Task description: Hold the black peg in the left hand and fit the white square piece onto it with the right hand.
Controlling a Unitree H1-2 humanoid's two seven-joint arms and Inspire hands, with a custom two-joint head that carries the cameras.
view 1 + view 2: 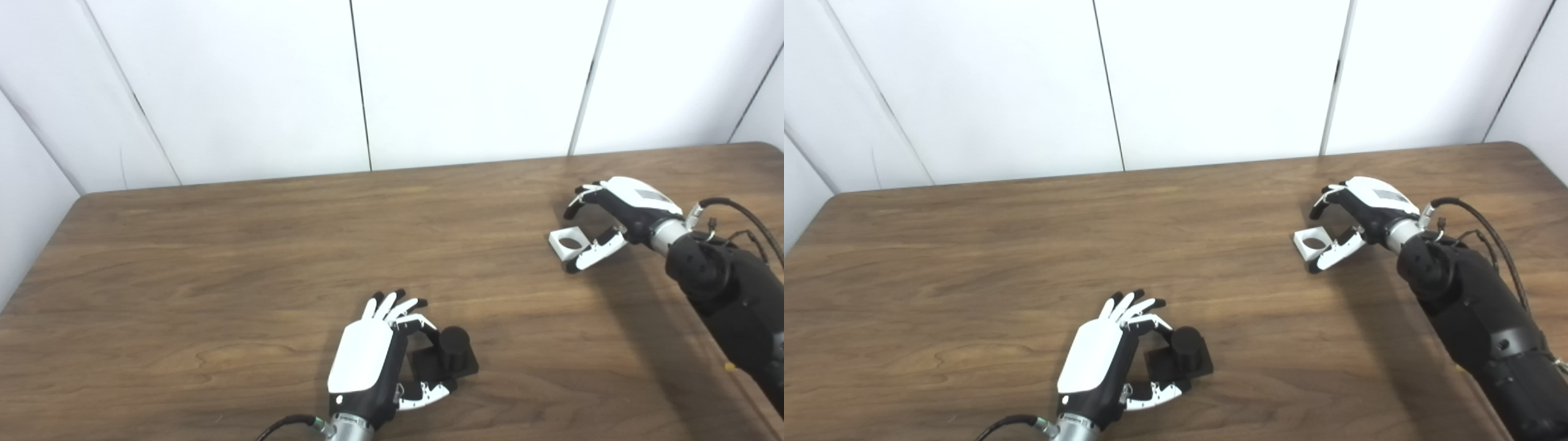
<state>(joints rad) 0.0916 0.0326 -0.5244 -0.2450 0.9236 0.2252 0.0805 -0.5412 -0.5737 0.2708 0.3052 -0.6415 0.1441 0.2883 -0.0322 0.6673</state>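
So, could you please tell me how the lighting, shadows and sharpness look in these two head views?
Left eye view: even, soft light, no glare on the table; a faint shadow beneath the right hand by the white square piece. Right eye view: the black peg between the left hand's thumb and index finger loses detail in its darkness; edges slightly soft.

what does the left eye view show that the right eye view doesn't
Only the left eye view: a wider strip of the angled white wall panel at far left; the table's right corner is cut off there.

Only the right eye view: the brown wooden table with its far right corner rounded off in frame, and more of the right forearm.

Both: the left hand's thumb and index finger around the black peg on its square base, the right hand open around the white square piece with a round hole, both pieces resting on the table.
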